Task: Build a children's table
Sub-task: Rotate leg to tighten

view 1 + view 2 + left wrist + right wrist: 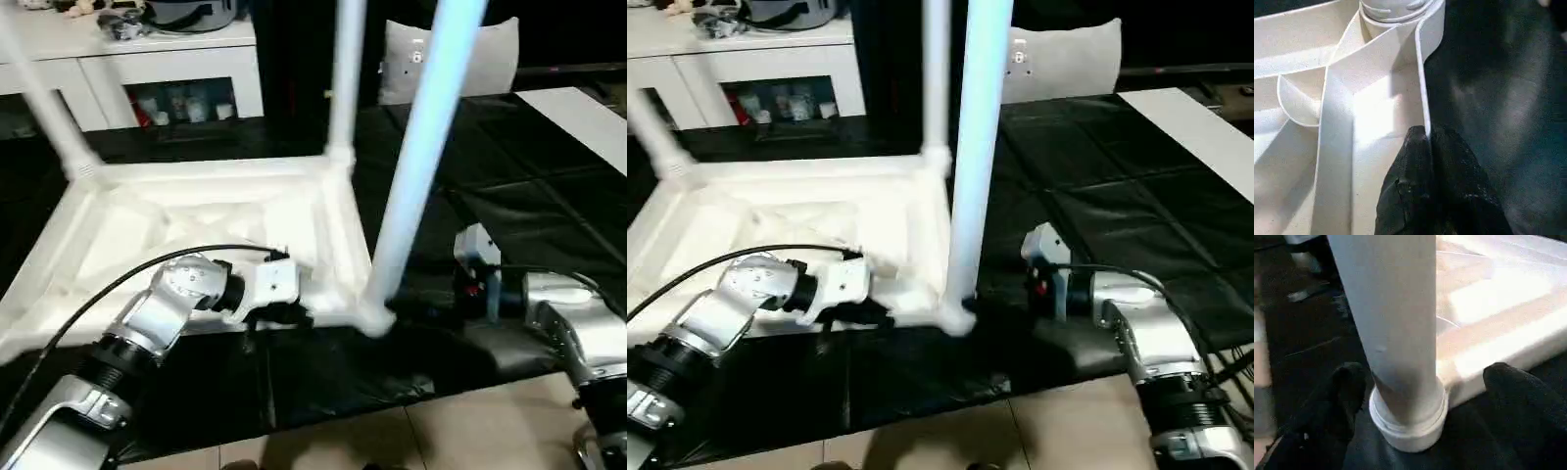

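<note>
The children's table top (196, 225) lies upside down on the black mat, its ribbed underside facing up. Three white legs stand in its corner sockets: far left (44, 108), far right (345, 78) and near right (416, 147). My left gripper (294, 315) is shut on the near rim (1422, 73), one black finger on each side of the wall. My right gripper (1425, 391) is open, its fingers (1337, 396) flanking the base of the near right leg (1396, 308) just above its socket (1408, 426), with a gap on one side.
A white cabinet with glass doors (167, 69) stands behind the table. A white cushion-like object (460, 54) and a white board (588, 117) lie at the back right. The black mat (509, 196) ends at beige floor (470, 431) near me.
</note>
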Motion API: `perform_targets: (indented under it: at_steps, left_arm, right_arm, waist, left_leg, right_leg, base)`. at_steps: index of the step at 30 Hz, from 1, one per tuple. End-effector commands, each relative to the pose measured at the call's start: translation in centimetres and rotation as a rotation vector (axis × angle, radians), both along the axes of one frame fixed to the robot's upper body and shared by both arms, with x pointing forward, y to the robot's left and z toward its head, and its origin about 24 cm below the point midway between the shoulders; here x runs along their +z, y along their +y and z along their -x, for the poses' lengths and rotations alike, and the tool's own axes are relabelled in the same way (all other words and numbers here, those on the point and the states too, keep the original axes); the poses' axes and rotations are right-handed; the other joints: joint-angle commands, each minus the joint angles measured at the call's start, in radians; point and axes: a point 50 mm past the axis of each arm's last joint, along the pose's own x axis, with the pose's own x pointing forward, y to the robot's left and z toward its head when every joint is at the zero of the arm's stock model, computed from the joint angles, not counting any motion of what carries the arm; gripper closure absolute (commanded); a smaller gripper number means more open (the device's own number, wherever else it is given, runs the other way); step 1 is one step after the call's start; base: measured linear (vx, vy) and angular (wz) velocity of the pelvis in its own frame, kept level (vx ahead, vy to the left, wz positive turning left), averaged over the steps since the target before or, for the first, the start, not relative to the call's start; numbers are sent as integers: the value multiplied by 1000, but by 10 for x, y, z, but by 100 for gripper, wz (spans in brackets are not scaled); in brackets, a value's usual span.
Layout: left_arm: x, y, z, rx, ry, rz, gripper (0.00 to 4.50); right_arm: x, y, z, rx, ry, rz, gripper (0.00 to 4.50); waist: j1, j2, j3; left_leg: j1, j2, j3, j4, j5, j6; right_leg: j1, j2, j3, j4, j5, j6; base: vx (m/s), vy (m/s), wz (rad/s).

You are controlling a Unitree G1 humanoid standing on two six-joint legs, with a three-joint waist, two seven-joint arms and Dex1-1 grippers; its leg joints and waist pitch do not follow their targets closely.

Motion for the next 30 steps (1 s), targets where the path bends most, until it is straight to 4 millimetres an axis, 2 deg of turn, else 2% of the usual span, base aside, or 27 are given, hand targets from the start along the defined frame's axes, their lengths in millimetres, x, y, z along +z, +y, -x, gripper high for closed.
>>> perform_targets:
  at_steps: [1,2,3,6,7,11,13,14,18,19,21,22,24,27,29,30]
  left_arm:
    - [-3,-4,8,-142,15,-63,450]
    - [-3,-5,9,-164,16,-67,450]
    - [-3,-6,10,-197,21,-67,450]
    - [-3,-7,13,-237,30,-64,450]
    - [-2,-10,14,-258,32,-60,450]
    - [-2,-17,15,-296,26,-52,450]
    - [-2,-17,15,-298,26,-52,450]
    - [-2,-17,15,-301,25,-51,450]
    - [-3,-17,15,-303,25,-52,450]
    - [-3,-17,15,-303,25,-53,450]
    - [-3,-15,14,-295,30,-53,450]
    - [-3,-14,13,-287,35,-50,450]
    - [-3,-12,12,-241,59,-30,450]
    - [-2,-13,12,-179,87,6,450]
    - [-2,-14,11,-154,98,17,450]
    - [-1,-15,11,-117,106,32,450]
  right_arm:
    - [4,1,5,104,29,2,40]
    - [4,1,6,133,40,6,51]
    - [3,2,8,163,53,10,62]
    - [2,3,9,199,66,8,77]
    - [1,6,10,222,80,3,97]
    - [-2,15,13,294,102,-9,132]
    - [-2,16,13,299,101,-11,142]
    - [-3,16,13,306,106,-11,160]
    - [-4,18,15,329,130,-20,176]
    - [-4,19,15,335,137,-22,192]
    - [-4,19,16,339,151,-29,208]
    - [-4,19,17,338,155,-36,213]
    - [-3,21,18,314,171,-83,236]
    - [-3,26,16,244,172,-110,238]
    - [-3,27,14,209,169,-110,239]
    - [-6,30,9,138,173,-103,239]
  waist:
    - [2,-14,-65]
    - [6,-13,-64]
    - [6,-18,-65]
    - [10,-15,-65]
    - [12,-21,-66]
    - [22,-20,-66]
    - [24,-21,-66]
    - [24,-21,-65]
    - [24,-22,-66]
    - [25,-23,-66]
    - [25,-26,-67]
    - [26,-24,-67]
    - [25,-27,-67]
    - [22,-25,-65]
    - [20,-27,-60]
    - [18,-24,-58]
  left_leg:
    - [3,42,2,-66,-179,91]
    - [5,43,3,-66,-178,92]
    - [3,43,4,-67,-179,95]
    - [4,44,3,-67,-180,89]
    - [3,43,4,-66,-175,89]
    - [8,46,5,-67,-169,84]
    - [8,46,5,-68,-172,81]
    - [7,46,5,-68,-173,79]
    - [5,44,6,-68,-175,76]
    - [6,44,5,-68,-171,75]
    - [4,43,6,-68,-167,77]
    - [5,44,6,-67,-163,77]
    - [4,44,6,-67,-163,77]
    - [4,44,6,-69,-164,68]
    - [3,38,6,-68,-190,60]
    - [5,34,7,-67,-201,57]
  right_leg:
    - [60,-67,61,-66,-377,-127]
    - [59,-67,62,-64,-367,-133]
    - [60,-66,61,-64,-366,-134]
    - [60,-68,61,-65,-376,-130]
    - [61,-68,61,-62,-378,-129]
    - [56,-68,62,-65,-388,-124]
    - [56,-68,63,-63,-383,-128]
    - [57,-67,62,-63,-385,-125]
    - [59,-68,62,-65,-398,-115]
    - [59,-68,62,-65,-400,-112]
    - [60,-68,62,-64,-396,-111]
    - [59,-68,63,-64,-395,-112]
    - [59,-68,62,-64,-394,-111]
    - [59,-68,62,-65,-412,-106]
    - [57,-68,58,-75,-476,-87]
    - [55,-67,55,-80,-508,-74]
  base:
    - [0,0,0]
    - [0,0,0]
    - [0,0,0]
    - [0,0,0]
    - [0,0,0]
    - [0,0,0]
    - [0,0,0]
    - [0,0,0]
    - [0,0,0]
    - [0,0,0]
    - [0,0,0]
    - [0,0,0]
    - [0,0,0]
    - [0,0,0]
    - [0,0,0]
    - [0,0,0]
